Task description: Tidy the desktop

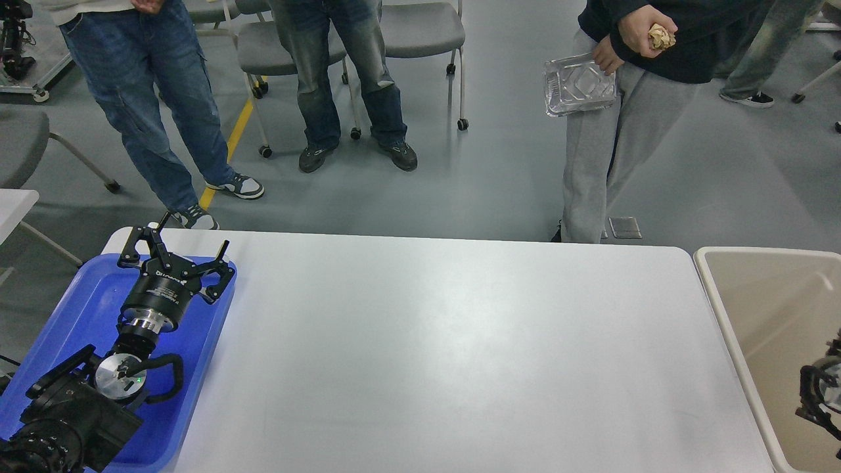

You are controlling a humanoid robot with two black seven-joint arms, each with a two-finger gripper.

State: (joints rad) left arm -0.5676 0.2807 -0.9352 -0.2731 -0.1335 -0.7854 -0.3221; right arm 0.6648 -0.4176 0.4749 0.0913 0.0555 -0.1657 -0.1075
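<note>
The desktop [447, 341] is a wide white tabletop with rounded corners, and nothing lies on its bare surface. My left gripper [179, 248] is open and empty, hovering over the far end of the blue tray [79, 302] on the table's left end. My right gripper [821, 394] shows only partly at the right edge, over the beige bin [755, 295]. Its fingers cannot be told apart.
A person at the far right edge of the table holds a clear plastic tray [579, 82] and a crumpled paper ball [660, 36]. Three other people and wheeled chairs [420, 33] stand beyond the far edge. A second white table corner [13, 203] is at the left.
</note>
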